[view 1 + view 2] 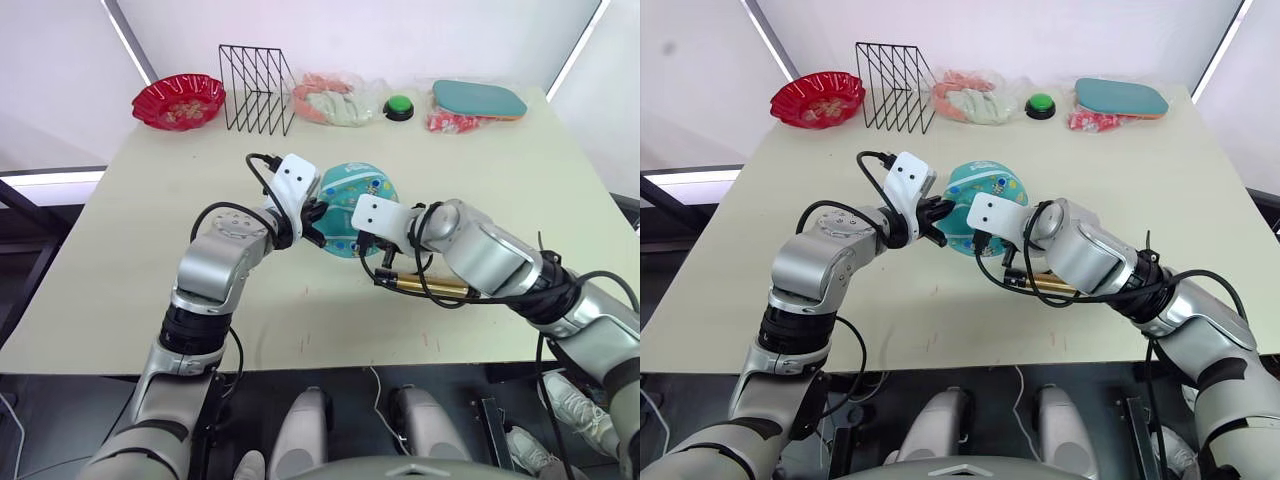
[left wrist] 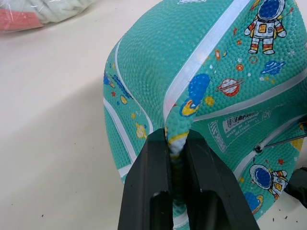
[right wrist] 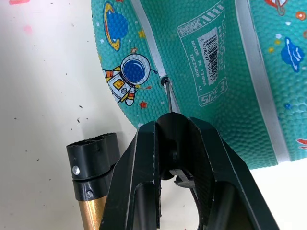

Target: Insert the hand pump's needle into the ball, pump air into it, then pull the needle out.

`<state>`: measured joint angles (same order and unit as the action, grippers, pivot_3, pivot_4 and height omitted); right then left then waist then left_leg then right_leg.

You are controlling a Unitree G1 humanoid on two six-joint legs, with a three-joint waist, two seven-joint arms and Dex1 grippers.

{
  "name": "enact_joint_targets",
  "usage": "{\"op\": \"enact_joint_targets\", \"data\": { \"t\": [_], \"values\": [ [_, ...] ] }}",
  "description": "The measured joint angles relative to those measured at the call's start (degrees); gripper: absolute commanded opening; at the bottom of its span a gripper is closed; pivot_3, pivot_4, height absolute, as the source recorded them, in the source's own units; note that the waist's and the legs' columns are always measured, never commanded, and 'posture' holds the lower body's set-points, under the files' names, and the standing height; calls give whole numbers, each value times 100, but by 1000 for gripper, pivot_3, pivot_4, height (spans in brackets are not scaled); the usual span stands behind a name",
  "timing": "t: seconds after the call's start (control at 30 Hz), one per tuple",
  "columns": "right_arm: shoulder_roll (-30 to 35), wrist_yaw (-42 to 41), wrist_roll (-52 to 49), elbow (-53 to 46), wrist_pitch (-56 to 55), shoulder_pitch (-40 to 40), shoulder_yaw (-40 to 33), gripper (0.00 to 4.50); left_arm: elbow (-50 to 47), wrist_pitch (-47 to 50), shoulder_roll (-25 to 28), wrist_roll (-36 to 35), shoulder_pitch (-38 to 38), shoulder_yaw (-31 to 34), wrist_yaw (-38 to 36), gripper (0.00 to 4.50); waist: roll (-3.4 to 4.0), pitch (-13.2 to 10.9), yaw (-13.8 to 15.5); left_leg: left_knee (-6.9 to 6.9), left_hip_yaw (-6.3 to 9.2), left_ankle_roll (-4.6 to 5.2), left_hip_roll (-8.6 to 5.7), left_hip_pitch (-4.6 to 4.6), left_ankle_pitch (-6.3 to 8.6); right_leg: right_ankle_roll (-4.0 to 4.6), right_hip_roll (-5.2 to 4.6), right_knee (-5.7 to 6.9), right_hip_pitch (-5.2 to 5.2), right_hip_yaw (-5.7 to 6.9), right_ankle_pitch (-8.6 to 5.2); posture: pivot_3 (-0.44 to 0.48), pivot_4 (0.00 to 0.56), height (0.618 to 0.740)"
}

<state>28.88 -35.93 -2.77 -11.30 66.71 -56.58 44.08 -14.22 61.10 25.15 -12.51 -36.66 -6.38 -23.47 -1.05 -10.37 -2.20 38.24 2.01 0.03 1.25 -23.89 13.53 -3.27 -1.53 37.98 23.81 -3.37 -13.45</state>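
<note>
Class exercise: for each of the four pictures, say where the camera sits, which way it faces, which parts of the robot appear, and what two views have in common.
Left eye: head, looking down over the table; both arms.
Right eye: beside it, same scene.
Left wrist: faces the ball; left pincer pinches a fold.
Right wrist: faces the ball's label; right pincer holds the needle at the valve, hand pump beside.
Both wrist views share the ball and needle.
</note>
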Motion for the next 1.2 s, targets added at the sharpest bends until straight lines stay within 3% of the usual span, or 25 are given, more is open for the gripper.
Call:
{"op": "enact_joint_targets", "data": {
  "t": [1.2],
  "values": [
    [-230, -530, 944, 456, -431, 65, 217, 340, -208, 231, -126, 2, 82, 35, 244, 0, -2, 5, -16, 3, 1, -2, 0, 19, -1, -1, 0, 2, -15, 2, 2, 0, 150, 740]
  ]
}}
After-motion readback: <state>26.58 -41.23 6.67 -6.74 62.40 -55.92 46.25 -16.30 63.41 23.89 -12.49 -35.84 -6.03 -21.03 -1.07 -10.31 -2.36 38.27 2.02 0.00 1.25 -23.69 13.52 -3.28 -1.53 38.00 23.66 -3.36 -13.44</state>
